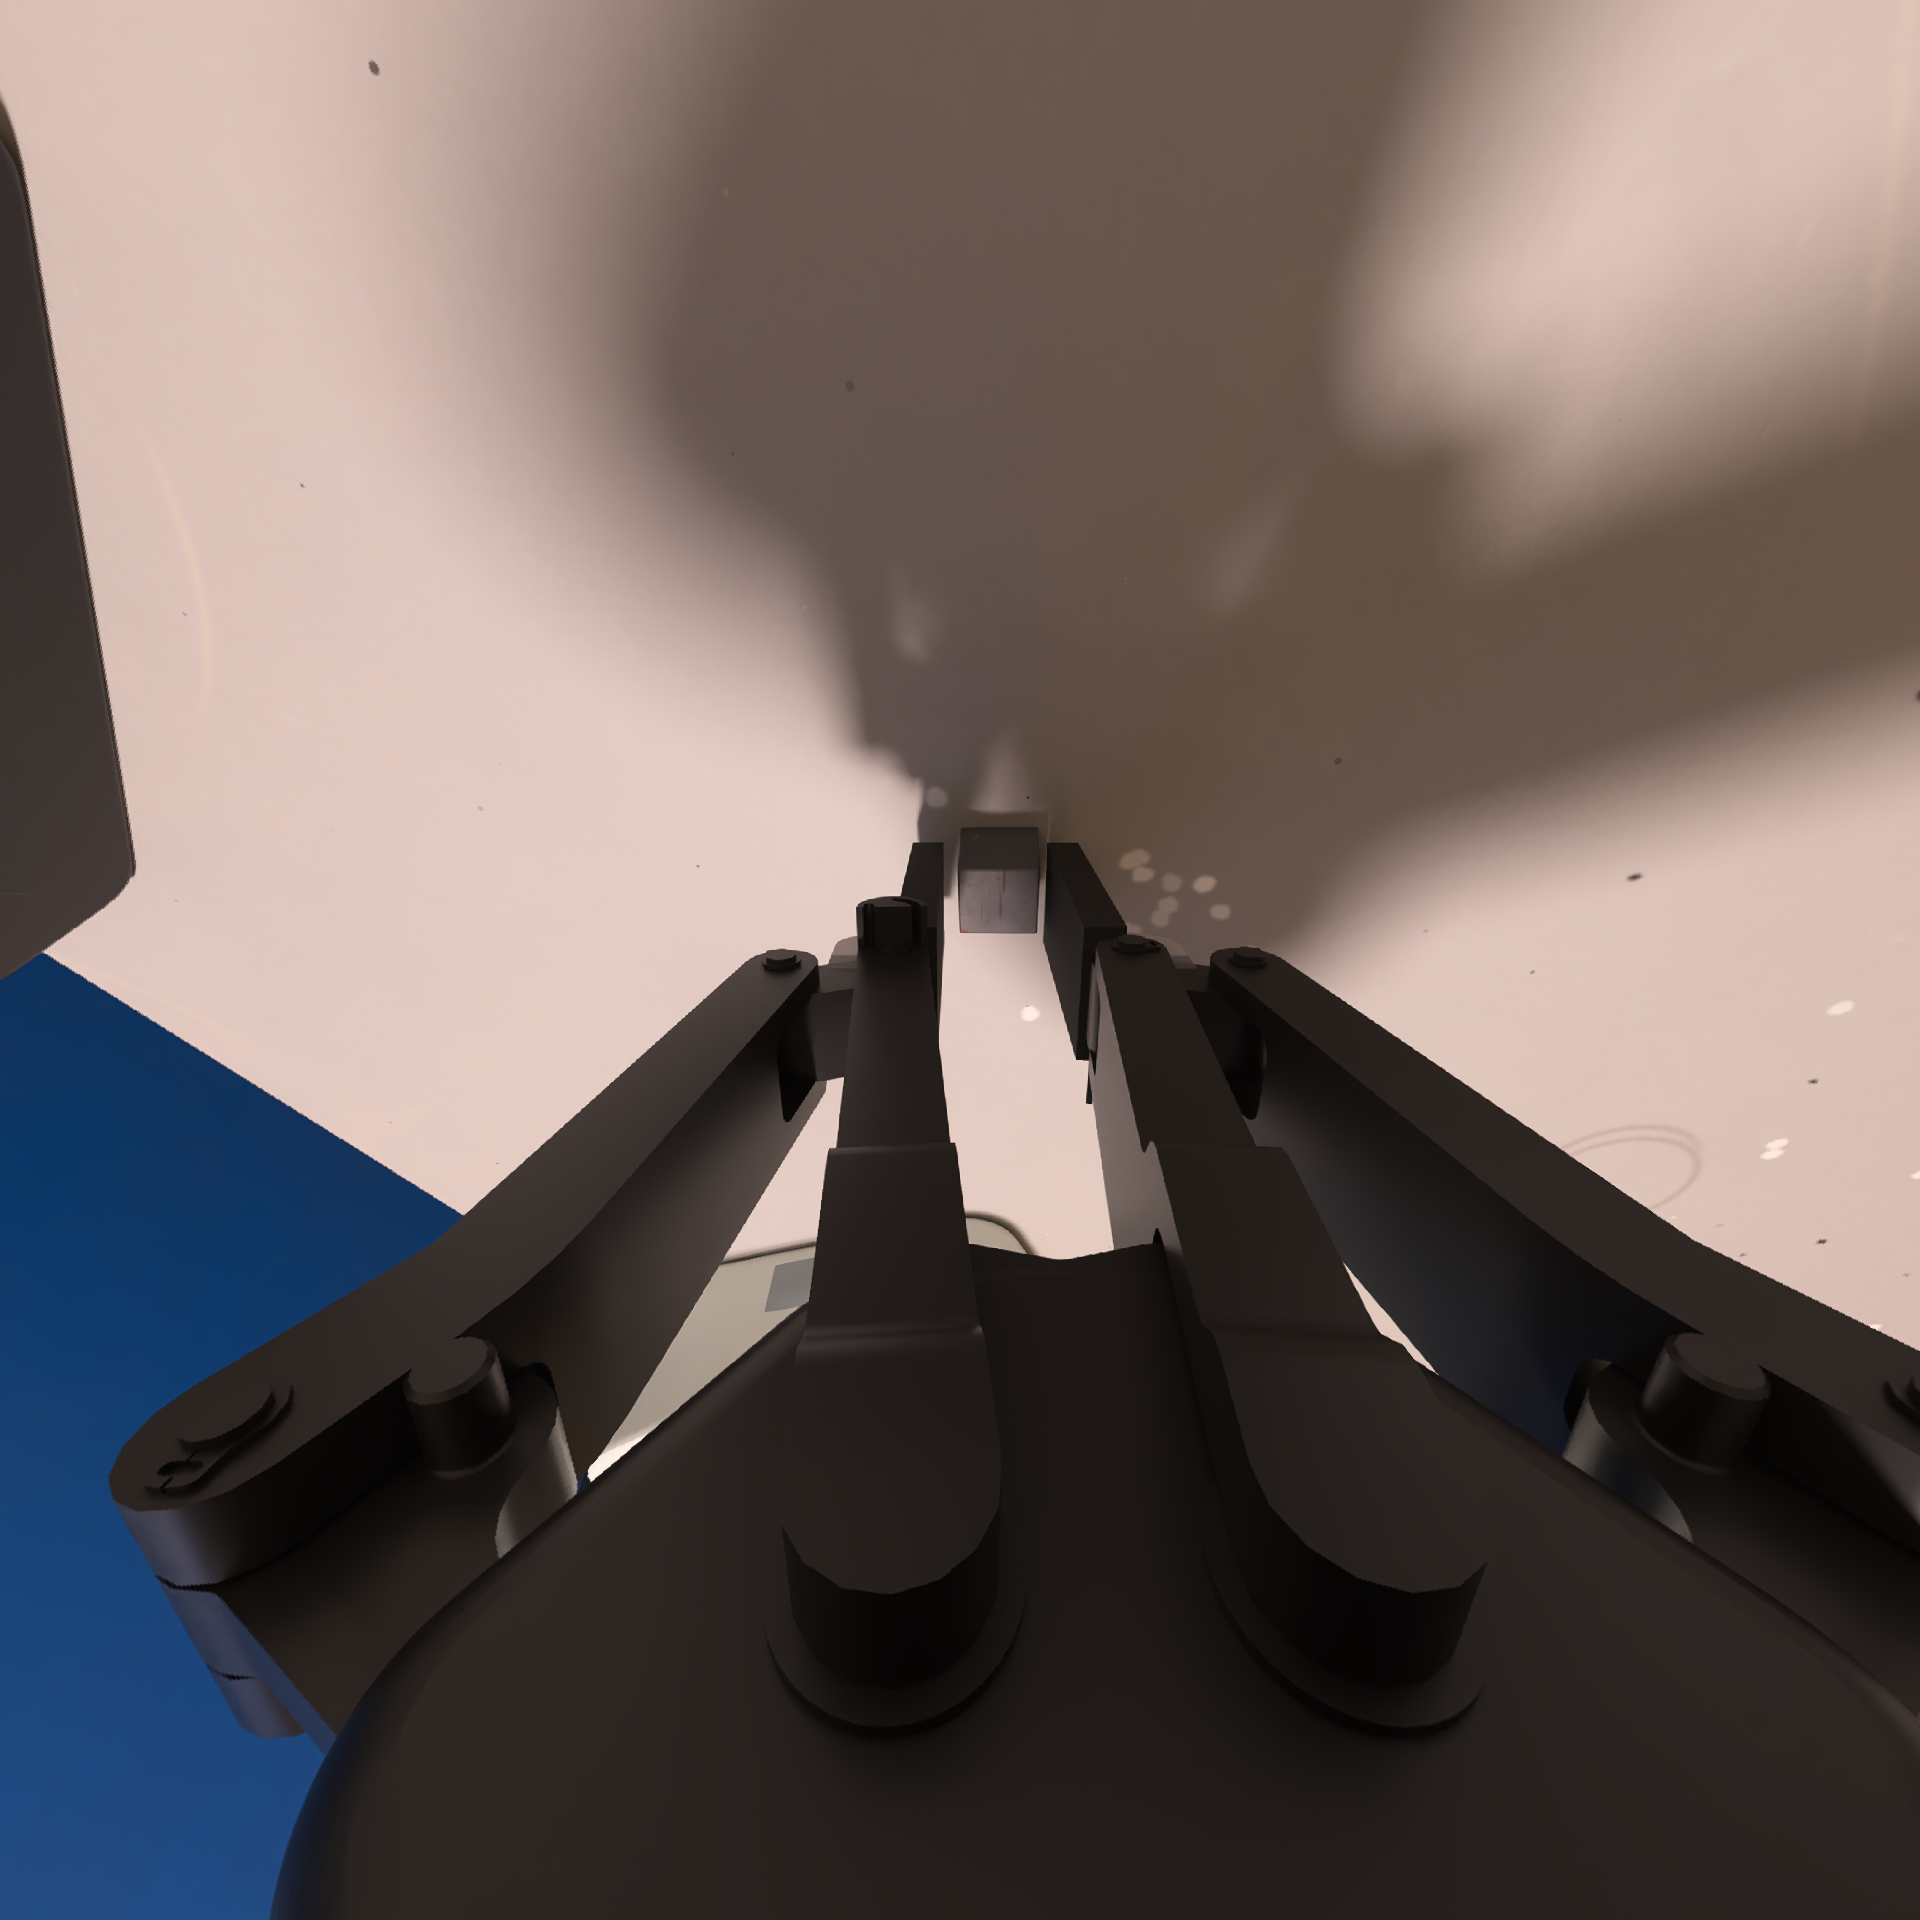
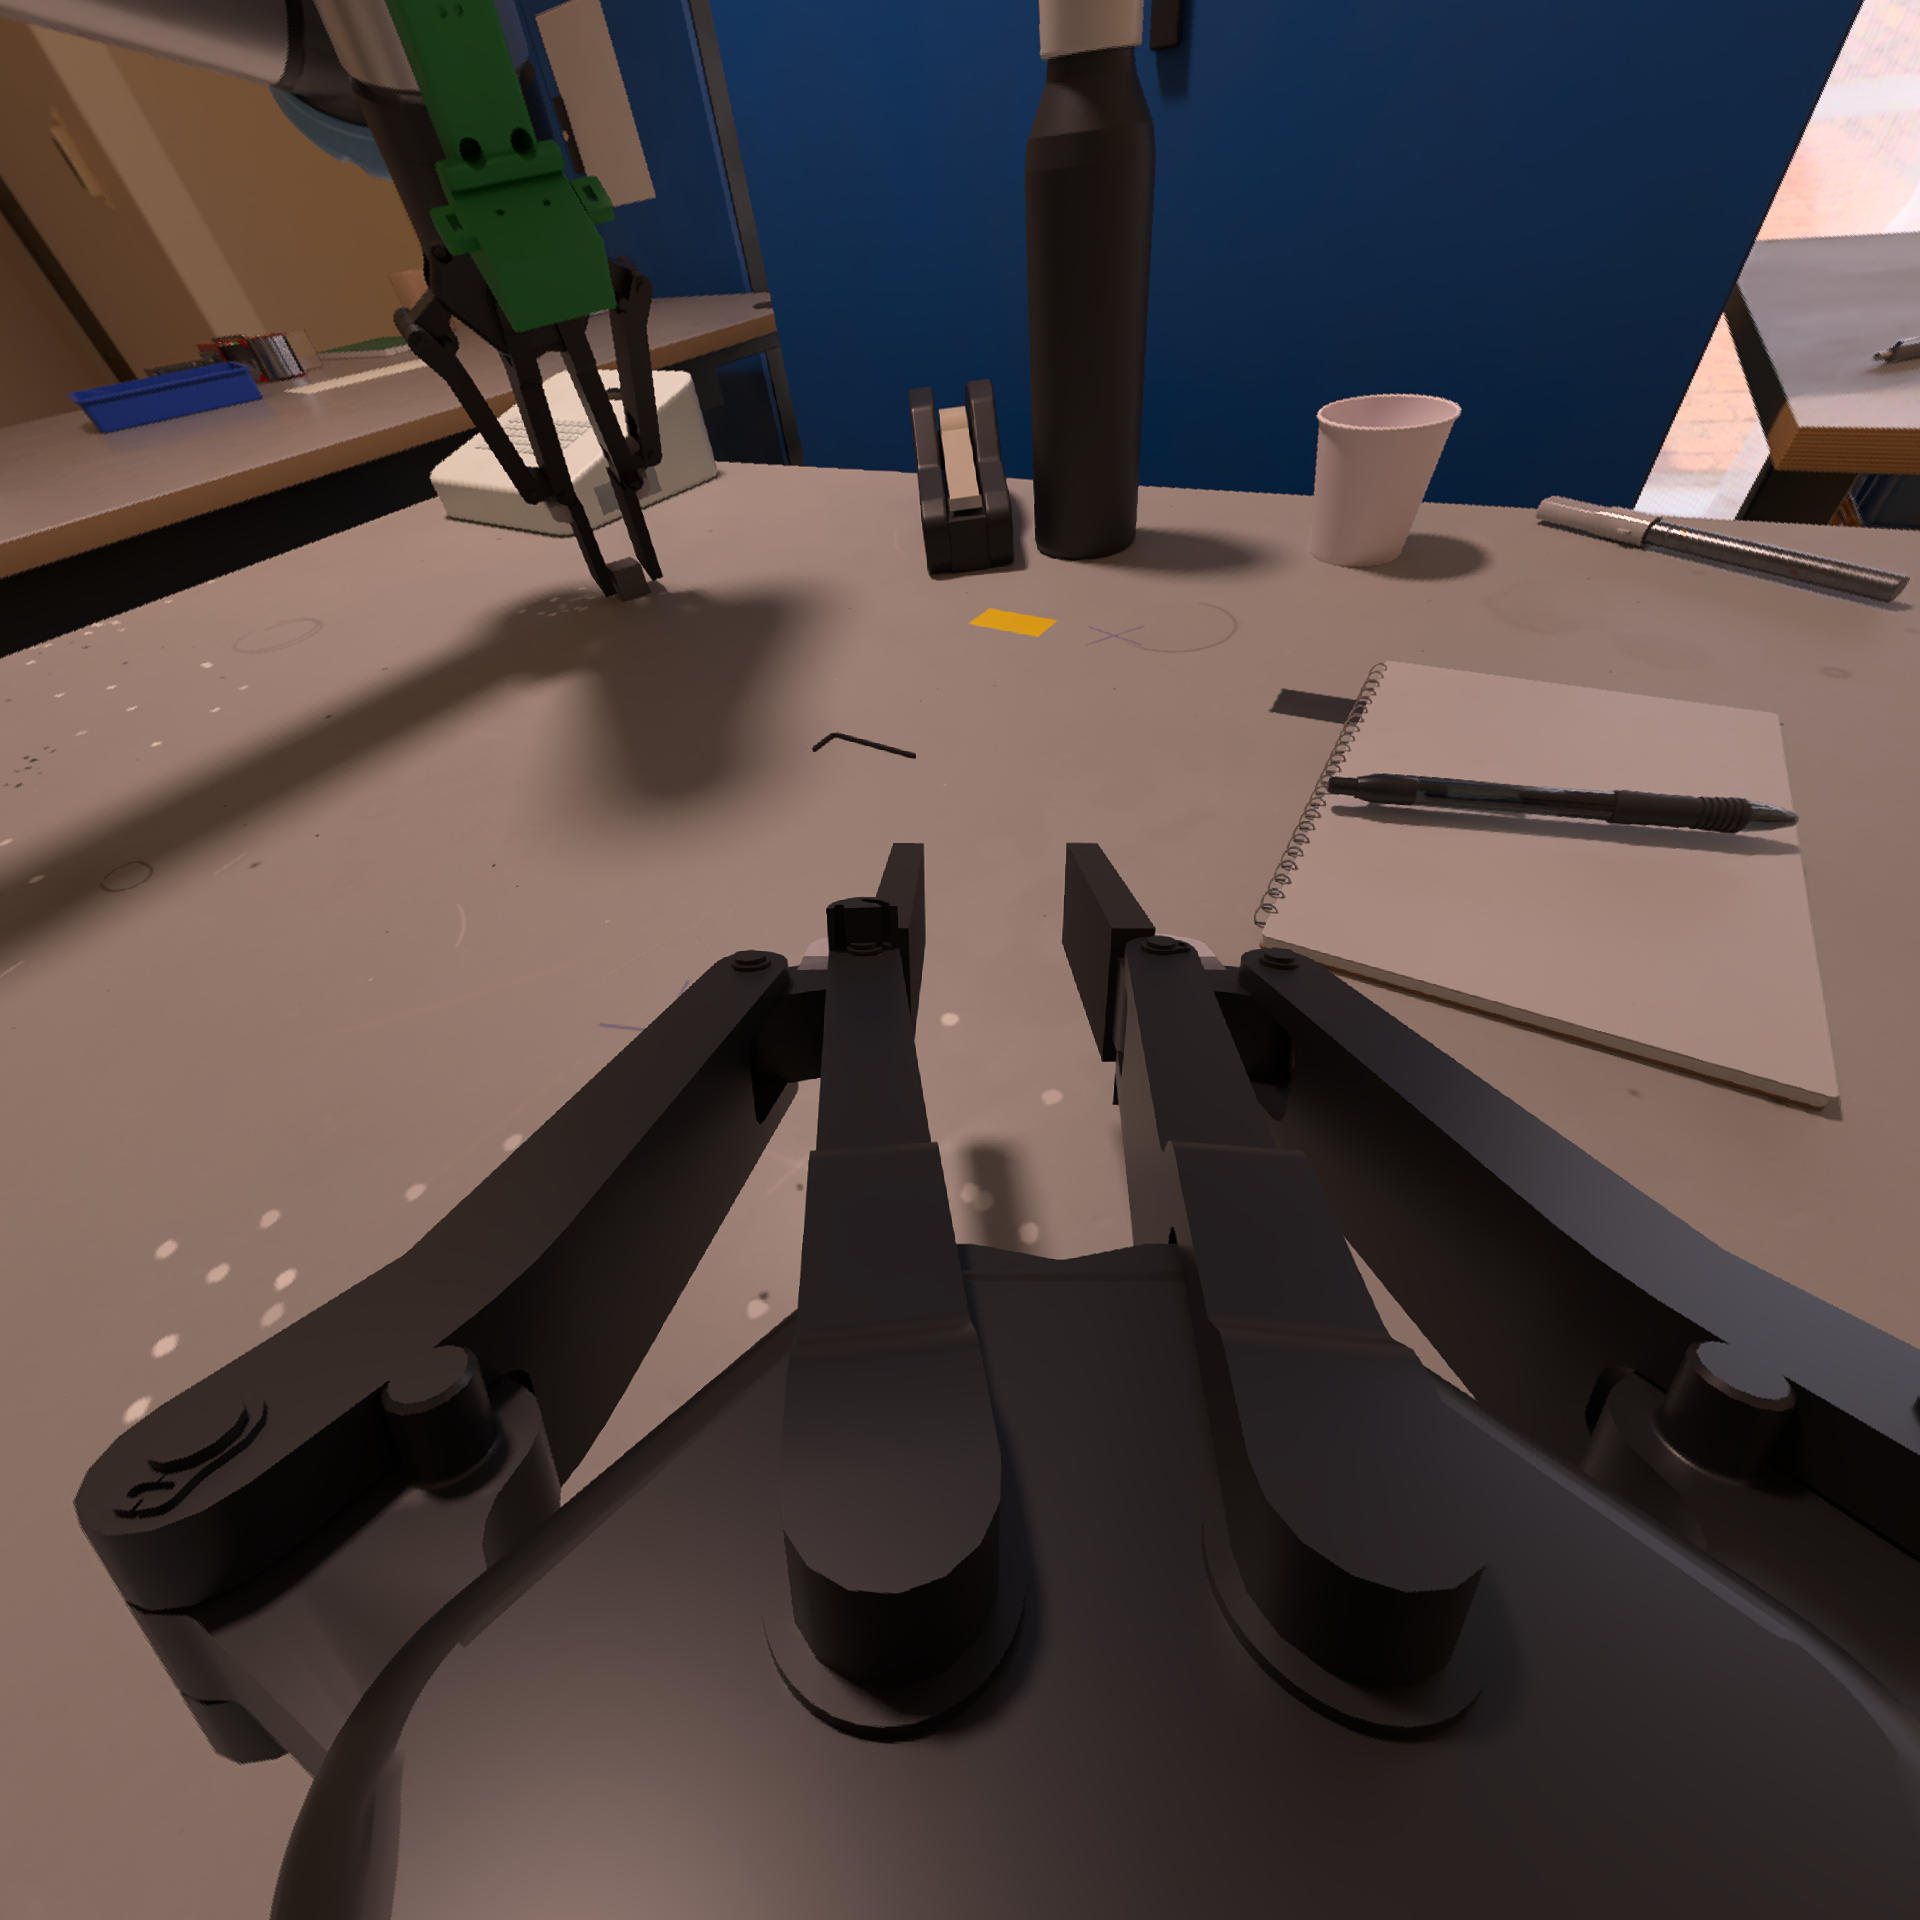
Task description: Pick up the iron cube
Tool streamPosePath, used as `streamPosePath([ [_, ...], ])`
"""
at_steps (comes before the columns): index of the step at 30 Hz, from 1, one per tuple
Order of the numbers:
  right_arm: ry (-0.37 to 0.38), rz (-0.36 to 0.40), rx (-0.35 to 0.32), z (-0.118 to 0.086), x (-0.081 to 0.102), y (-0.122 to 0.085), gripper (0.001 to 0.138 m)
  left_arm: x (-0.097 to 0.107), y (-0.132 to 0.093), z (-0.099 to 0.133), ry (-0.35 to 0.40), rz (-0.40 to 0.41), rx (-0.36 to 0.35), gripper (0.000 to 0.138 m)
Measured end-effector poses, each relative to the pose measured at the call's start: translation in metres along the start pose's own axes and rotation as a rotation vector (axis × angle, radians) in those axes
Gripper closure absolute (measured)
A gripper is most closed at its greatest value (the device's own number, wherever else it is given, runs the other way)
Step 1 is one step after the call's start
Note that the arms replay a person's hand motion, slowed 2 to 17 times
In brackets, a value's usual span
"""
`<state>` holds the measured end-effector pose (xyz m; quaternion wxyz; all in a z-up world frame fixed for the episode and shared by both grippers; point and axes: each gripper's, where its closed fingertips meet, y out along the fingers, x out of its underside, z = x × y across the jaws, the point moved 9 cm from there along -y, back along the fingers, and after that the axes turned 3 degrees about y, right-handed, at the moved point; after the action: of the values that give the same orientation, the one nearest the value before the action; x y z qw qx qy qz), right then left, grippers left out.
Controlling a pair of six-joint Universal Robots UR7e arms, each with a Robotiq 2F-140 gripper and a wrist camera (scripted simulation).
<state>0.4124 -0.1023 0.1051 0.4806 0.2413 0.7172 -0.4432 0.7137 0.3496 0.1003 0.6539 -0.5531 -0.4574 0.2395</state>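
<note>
The iron cube (image 1: 997,883) is a small grey metal block standing on the pale table (image 1: 416,623). My left gripper (image 1: 994,868) is open, and its fingertips straddle the cube with a thin gap on each side. In the right wrist view the same cube (image 2: 630,578) sits between the left gripper's (image 2: 625,577) black fingertips at table level, far to the left. My right gripper (image 2: 992,868) is open and empty, low over the middle of the table (image 2: 520,935), far from the cube.
A white box-shaped device (image 2: 665,416) stands just behind the cube. At the back are a black holder (image 2: 961,488), a tall black bottle (image 2: 1086,312) and a white cup (image 2: 1371,478). To the right lie a notebook (image 2: 1558,935), a pen (image 2: 1558,802) and a marker (image 2: 1714,545). A hex key (image 2: 862,744) lies mid-table.
</note>
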Motion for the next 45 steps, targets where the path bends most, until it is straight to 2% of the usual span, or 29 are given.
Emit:
streamPosePath([
  [33, -0.001, 0.001, 0.002, 0.0002, -0.0016, 0.0, 0.103, 0.0, -0.0006, 0.0003, 0.037, 0.009, 0.024, 0.118],
  [45, -0.001, 0.005, 0.005, 0.0, -0.0025, -0.0013, 0.103, -0.0013, -0.0011, 0.0006, 0.029, 0.008, 0.04, 0.118],
])
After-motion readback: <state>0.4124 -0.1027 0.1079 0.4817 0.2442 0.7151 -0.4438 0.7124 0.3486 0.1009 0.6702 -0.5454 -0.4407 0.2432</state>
